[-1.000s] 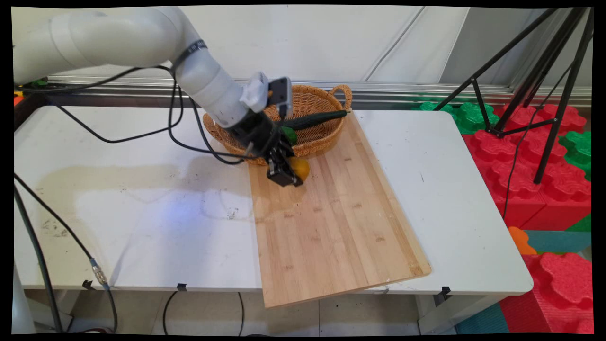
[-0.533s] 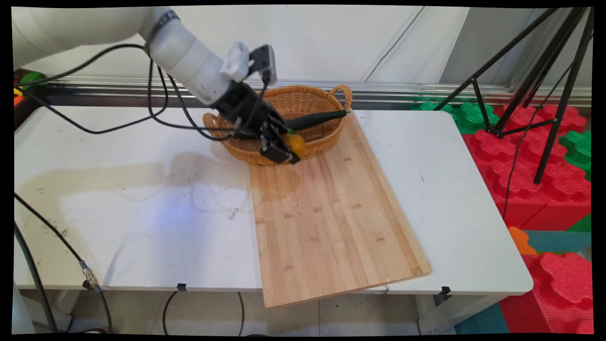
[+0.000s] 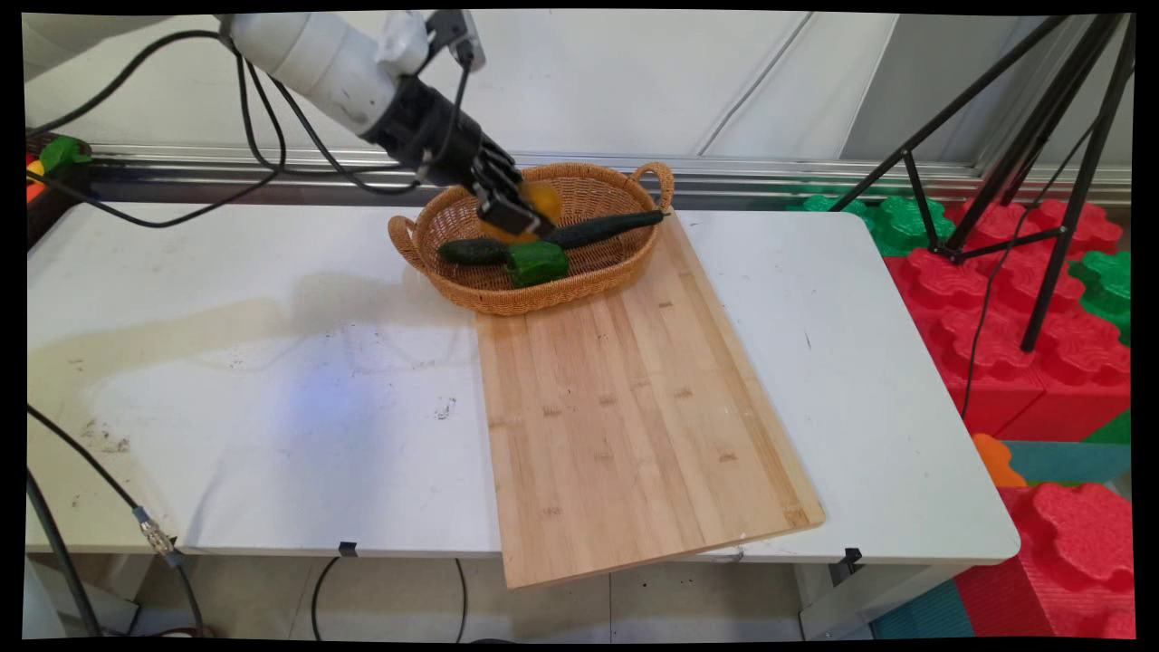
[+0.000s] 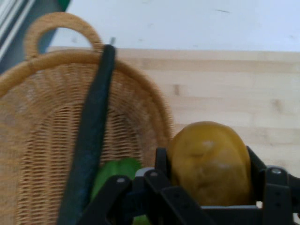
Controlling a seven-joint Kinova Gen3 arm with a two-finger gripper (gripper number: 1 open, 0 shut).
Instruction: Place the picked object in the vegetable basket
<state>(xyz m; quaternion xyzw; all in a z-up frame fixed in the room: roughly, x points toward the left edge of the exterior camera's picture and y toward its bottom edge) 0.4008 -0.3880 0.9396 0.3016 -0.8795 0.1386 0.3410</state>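
Gripper (image 3: 514,210) — jaws clamped on a yellow fruit (image 4: 211,161), held above the wicker basket (image 3: 625,263). Cucumber (image 3: 602,228) and green pepper (image 3: 536,263) inside. Risk — the round fruit could slip and roll onto the board (image 3: 625,407).

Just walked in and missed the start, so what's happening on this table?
The gripper is shut on a yellow-orange fruit, holding it in the air over the wicker basket. In the basket lie a long dark cucumber and a green pepper. The wooden board beside the basket is bare.
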